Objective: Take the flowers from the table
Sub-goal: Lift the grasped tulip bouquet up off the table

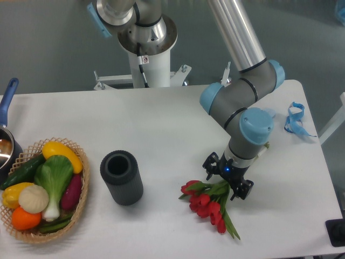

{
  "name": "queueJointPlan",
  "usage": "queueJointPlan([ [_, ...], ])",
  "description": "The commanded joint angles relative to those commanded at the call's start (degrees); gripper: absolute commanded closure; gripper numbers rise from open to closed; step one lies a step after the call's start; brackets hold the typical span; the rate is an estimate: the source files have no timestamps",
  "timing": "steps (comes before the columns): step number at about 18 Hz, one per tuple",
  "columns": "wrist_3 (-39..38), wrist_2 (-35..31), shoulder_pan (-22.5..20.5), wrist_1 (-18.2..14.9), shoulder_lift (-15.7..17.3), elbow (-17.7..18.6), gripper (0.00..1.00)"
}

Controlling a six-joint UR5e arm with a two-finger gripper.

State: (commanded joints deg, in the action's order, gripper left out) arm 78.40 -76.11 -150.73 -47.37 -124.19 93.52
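The flowers, red tulips with green leaves and stems, lie on the white table near its front right. My gripper hangs right over the upper end of the bunch, where the leaves and stems meet. Its two black fingers stand apart, one on each side of the greenery, so it is open. The stems beneath the gripper are hidden by it. I cannot tell whether the fingertips touch the table.
A dark grey cylindrical cup stands left of the flowers. A wicker basket of vegetables sits at the front left, beside a pot with a blue handle. Curly blue ribbons lie at the right edge.
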Motion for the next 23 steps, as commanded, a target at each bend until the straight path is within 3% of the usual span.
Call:
queueJointPlan([
  [6,0.0,0.09,-0.17,-0.09,0.09,-0.79,0.71],
  [9,-0.09,0.09,-0.44,-0.09,0.26,-1.49,0.79],
  [13,-0.79,0.61,-1.66,-0.26,1.66,-3.69,0.82],
  [15,-1.4,2.01,-1.93,-0.44,5.6,-3.87,0.82],
  [18,-7.71,12.27,-2.11,-0.35,11.23,-4.3,0.82],
  [23,-14.32,28.09,-3.6,-0.35,14.58,-6.5,0.82],
])
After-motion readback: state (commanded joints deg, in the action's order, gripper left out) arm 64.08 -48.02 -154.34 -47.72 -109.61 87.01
